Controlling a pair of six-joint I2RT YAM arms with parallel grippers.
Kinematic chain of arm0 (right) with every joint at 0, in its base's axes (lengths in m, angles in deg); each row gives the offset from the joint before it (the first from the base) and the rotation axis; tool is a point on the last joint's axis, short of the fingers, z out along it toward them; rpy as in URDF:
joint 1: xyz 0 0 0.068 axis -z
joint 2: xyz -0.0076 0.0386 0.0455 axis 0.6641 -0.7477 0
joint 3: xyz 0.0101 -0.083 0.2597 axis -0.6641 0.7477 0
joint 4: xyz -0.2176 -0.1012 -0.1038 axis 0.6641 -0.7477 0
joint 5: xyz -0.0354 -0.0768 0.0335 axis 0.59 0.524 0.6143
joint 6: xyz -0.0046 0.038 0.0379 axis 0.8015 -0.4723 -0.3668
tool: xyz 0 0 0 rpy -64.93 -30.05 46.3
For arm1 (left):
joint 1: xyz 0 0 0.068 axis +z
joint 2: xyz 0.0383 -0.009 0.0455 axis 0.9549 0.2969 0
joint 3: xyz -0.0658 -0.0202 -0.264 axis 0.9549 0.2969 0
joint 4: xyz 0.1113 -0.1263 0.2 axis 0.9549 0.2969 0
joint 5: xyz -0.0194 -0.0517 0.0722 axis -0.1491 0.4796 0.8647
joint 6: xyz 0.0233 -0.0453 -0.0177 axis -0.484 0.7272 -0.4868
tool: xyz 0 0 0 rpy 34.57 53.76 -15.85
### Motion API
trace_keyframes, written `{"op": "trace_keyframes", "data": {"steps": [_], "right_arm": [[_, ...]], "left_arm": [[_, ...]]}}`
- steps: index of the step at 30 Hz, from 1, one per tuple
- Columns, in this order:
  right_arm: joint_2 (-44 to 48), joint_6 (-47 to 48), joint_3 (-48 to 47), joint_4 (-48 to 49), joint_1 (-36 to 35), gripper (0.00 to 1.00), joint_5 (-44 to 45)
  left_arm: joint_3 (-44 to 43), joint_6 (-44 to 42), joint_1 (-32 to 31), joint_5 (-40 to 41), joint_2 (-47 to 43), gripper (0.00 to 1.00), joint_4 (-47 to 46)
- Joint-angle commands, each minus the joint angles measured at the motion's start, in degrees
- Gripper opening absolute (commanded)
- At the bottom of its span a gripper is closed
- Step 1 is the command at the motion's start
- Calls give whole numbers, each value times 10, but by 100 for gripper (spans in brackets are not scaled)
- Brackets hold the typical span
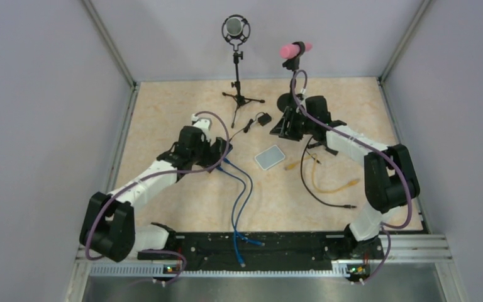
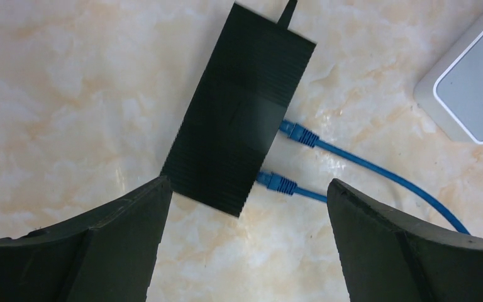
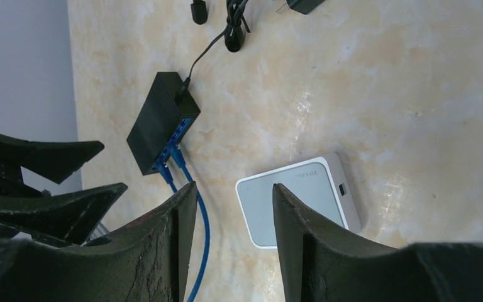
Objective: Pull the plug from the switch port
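The black switch [image 2: 236, 119] lies on the marble table, with two blue plugs [image 2: 297, 133] [image 2: 277, 183] seated in the ports on its right side. Their blue cables [image 1: 242, 189] run toward the near edge. My left gripper [image 2: 248, 182] is open and hovers above the switch's near corner, with one finger on either side and touching nothing. In the top view the left gripper [image 1: 217, 152] covers the switch. My right gripper [image 3: 234, 185] is open and empty, raised above the table at the back right [image 1: 289, 126]. The switch also shows in the right wrist view [image 3: 160, 123].
A white router [image 1: 270, 157] lies right of the switch. A microphone stand [image 1: 236, 63] and a pink-capped microphone [image 1: 295, 49] stand at the back. A black power adapter [image 1: 263, 119], a yellow cable [image 1: 333, 185] and a black cable [image 1: 311, 189] lie nearby.
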Motion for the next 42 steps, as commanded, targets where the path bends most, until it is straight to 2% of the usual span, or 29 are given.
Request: {"op": "trace_keyframes", "data": {"steps": [1, 5, 9, 13, 20, 24, 28, 42], "right_arm": [[11, -2, 16, 25, -2, 48, -13], [26, -2, 33, 29, -3, 48, -16], [35, -5, 44, 32, -3, 48, -20], [39, -6, 54, 35, -3, 48, -21], [33, -14, 59, 43, -2, 48, -30], [37, -15, 59, 43, -2, 48, -31], [45, -13, 56, 38, -3, 48, -35], [49, -12, 59, 35, -3, 48, -40]], "left_arm": [[-89, -72, 9, -41, 78, 99, 39], [-163, -104, 16, -80, 156, 98, 89], [-175, -116, 19, -96, 185, 99, 90], [-169, -114, 24, -68, 188, 99, 86], [-184, -137, 42, -100, 215, 99, 104], [-198, -152, 43, -95, 247, 93, 126], [-200, -153, 43, -107, 253, 92, 119], [-224, -167, 43, -86, 270, 91, 123]]}}
